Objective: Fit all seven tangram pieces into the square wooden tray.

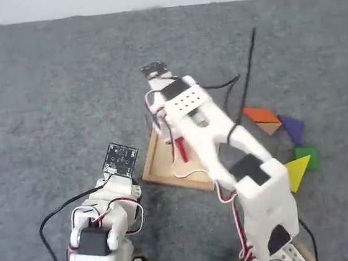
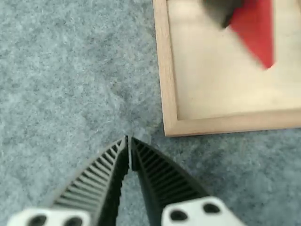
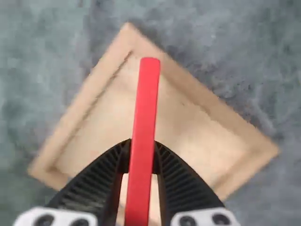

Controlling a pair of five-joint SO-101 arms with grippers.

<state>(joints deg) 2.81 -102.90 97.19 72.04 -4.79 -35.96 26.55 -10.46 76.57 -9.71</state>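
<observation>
Red piece (image 3: 147,94) stands on edge, pinched tight in the right hand (image 3: 141,149), above the wooden tray (image 3: 80,113). Left hand (image 2: 128,143) is fully closed with nothing in it, low over the grey tabletop (image 2: 56,70) just left of the tray. Orange piece (image 1: 261,114), purple piece (image 1: 293,127), green piece (image 1: 307,156) and yellow piece (image 1: 297,172) lie together right of the tray, on the tabletop
</observation>
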